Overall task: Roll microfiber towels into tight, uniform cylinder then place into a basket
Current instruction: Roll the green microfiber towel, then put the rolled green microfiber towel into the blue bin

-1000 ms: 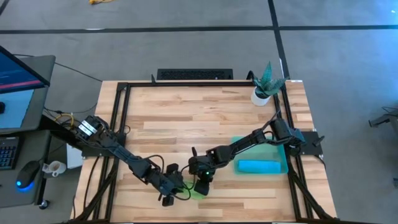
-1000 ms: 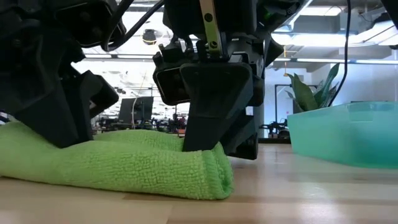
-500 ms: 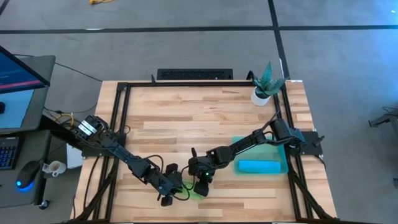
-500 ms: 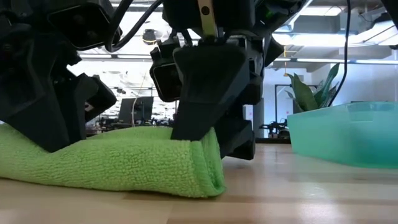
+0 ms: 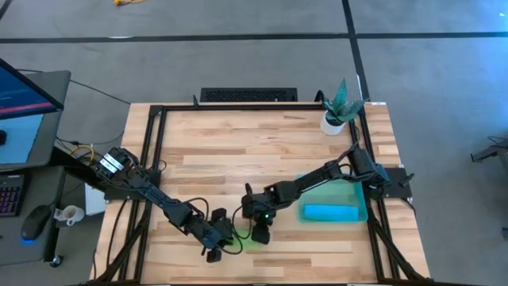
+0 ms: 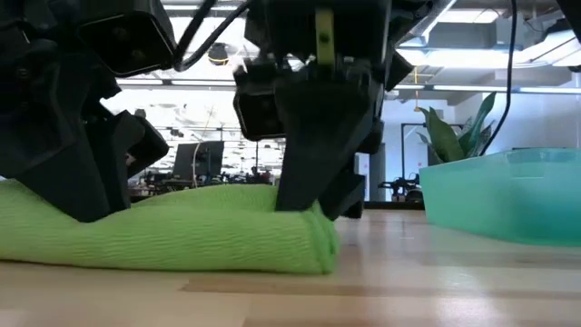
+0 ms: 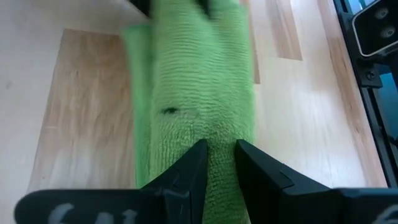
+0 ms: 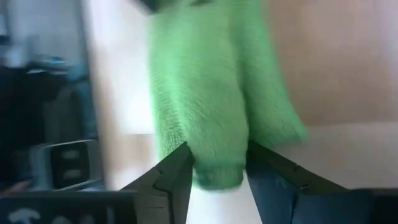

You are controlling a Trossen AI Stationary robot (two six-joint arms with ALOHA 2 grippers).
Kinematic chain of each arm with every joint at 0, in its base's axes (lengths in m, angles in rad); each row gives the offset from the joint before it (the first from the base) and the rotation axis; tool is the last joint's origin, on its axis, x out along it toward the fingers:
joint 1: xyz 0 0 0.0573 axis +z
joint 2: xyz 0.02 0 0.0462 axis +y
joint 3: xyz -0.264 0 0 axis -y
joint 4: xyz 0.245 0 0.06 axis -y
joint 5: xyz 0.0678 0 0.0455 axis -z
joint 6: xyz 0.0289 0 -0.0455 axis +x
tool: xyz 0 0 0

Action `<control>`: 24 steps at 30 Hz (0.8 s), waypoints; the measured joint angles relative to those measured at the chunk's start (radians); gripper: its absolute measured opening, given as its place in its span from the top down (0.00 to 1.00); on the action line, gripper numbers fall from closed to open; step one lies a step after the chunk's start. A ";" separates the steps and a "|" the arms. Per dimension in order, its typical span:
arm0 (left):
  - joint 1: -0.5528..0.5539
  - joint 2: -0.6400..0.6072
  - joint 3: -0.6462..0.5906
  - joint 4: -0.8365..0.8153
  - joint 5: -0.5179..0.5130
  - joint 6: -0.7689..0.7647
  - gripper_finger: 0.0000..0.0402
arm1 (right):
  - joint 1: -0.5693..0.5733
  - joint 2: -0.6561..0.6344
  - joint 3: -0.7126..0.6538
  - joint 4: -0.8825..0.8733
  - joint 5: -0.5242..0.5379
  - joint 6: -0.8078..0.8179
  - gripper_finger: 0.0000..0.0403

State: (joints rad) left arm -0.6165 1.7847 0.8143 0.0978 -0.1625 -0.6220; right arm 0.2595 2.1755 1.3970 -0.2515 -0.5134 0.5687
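Towel, lime green point(image 6: 168, 227), rolled into a low log on the tabletop near its front edge, about midway along. Left gripper point(image 7: 217, 163) closed on one end of the green roll, fingers pinching a ridge of cloth. Right gripper point(image 8: 216, 163) opening at the other end, letting go of the cloth. From table height both grippers are at the roll, one at each end. Blue towel point(image 5: 331, 212), already rolled, lies inside the basket point(image 5: 305, 180), which sits against the right edge of the tabletop. Potted plant point(image 5: 340, 105) stands at the far right corner, well apart from the work.
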 joint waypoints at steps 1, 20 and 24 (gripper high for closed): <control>0.001 0.000 0.000 -0.001 -0.001 -0.002 0.80 | -0.004 -0.011 -0.001 -0.029 0.030 -0.021 0.59; 0.002 0.001 -0.001 -0.002 -0.026 -0.034 0.80 | 0.177 -0.271 -0.105 0.022 0.551 -0.361 0.62; 0.002 0.002 -0.001 -0.002 -0.027 -0.027 0.80 | 0.229 -0.253 -0.108 0.093 0.545 -0.466 0.62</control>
State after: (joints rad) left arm -0.6142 1.7863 0.8135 0.0959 -0.1892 -0.6491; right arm 0.4885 1.9228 1.2888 -0.1589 0.0315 0.1027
